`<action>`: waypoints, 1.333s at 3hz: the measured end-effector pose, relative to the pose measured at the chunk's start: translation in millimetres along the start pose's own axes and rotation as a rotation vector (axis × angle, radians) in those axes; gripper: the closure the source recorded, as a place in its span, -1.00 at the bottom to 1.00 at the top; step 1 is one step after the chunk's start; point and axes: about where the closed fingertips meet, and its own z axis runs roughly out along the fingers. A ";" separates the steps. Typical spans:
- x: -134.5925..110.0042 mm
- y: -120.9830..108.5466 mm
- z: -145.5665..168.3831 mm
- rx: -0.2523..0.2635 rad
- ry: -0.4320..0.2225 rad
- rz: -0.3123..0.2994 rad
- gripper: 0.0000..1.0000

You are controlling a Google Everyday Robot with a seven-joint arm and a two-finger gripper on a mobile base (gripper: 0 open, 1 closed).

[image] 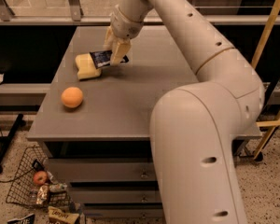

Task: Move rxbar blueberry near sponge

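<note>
The rxbar blueberry [101,58], a dark navy wrapper with white lettering, is held in my gripper [113,50] at the table's far left. The gripper is shut on the bar's right part and holds it low, just right of the sponge [87,66], a pale yellow block. The bar's left end overlaps the sponge's right edge in this view; I cannot tell if they touch. My white arm reaches in from the lower right and fills the right of the view.
A round orange fruit [72,97] sits on the grey table [130,106] near its left front edge. A wire basket [25,185] with an apple and snack packs lies on the floor at lower left. Drawers are under the table.
</note>
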 end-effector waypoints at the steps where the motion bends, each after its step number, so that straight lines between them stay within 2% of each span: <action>1: -0.8 -2.7 4.4 0.001 -0.003 -0.001 0.65; 4: -2.8 -7.9 17.5 0.005 -0.010 -0.003 -0.76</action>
